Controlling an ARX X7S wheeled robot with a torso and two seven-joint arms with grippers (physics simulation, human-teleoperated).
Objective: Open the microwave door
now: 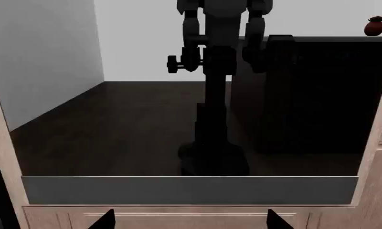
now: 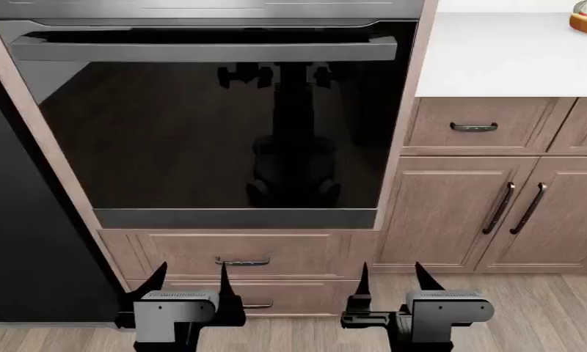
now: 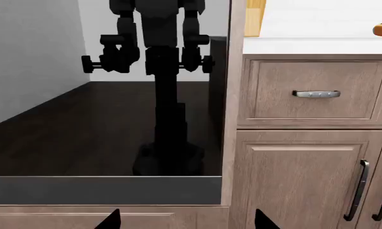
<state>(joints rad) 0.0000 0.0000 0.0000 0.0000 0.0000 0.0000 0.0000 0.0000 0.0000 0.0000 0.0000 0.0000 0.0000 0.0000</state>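
Both black two-finger grippers, left [image 2: 188,287] and right [image 2: 389,286], hang spread and empty below the glossy black glass door [image 2: 225,125], whose stiff grey bar handle [image 2: 203,50] above looks graspable

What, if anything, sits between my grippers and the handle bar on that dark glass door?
Nothing visible does. The left gripper and right gripper hang low with jaws open, in front of the drawers. The handle bar runs along the top of the dark glass door, with only open air between. The figure in the glass is the robot's reflection.
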